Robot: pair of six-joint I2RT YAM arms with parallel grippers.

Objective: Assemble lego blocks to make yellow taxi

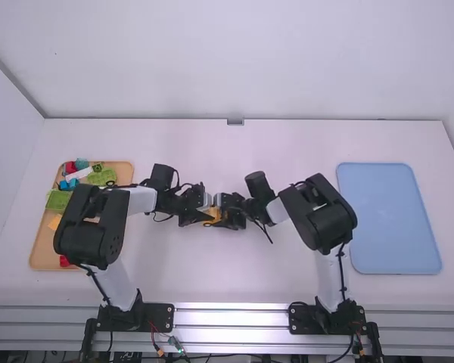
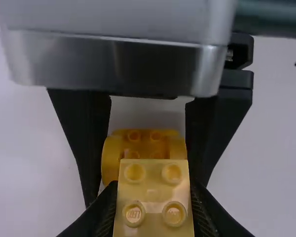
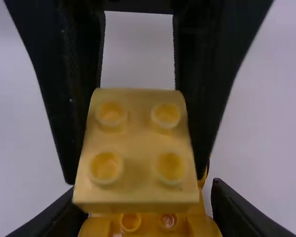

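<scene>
In the high view, my left gripper [image 1: 200,213] and my right gripper [image 1: 227,212] meet at mid-table, with yellow-orange pieces [image 1: 213,215] between them. The left wrist view has my left gripper [image 2: 153,195] shut on a pale yellow brick [image 2: 153,190], four studs showing. Just beyond it, the right gripper's fingers clasp an orange-yellow piece [image 2: 145,140] with rounded, wheel-like sides. From the right wrist, my right gripper [image 3: 143,205] is shut on that orange-yellow piece [image 3: 150,222], whose near end is cut off. The pale brick [image 3: 138,148] overlaps it; whether they touch cannot be told.
At the far left lies a wooden tray [image 1: 44,253] with green [image 1: 58,200], red, blue and white blocks, partly behind the left arm. A blue tray [image 1: 390,219] sits on the right side of the white table [image 1: 234,280].
</scene>
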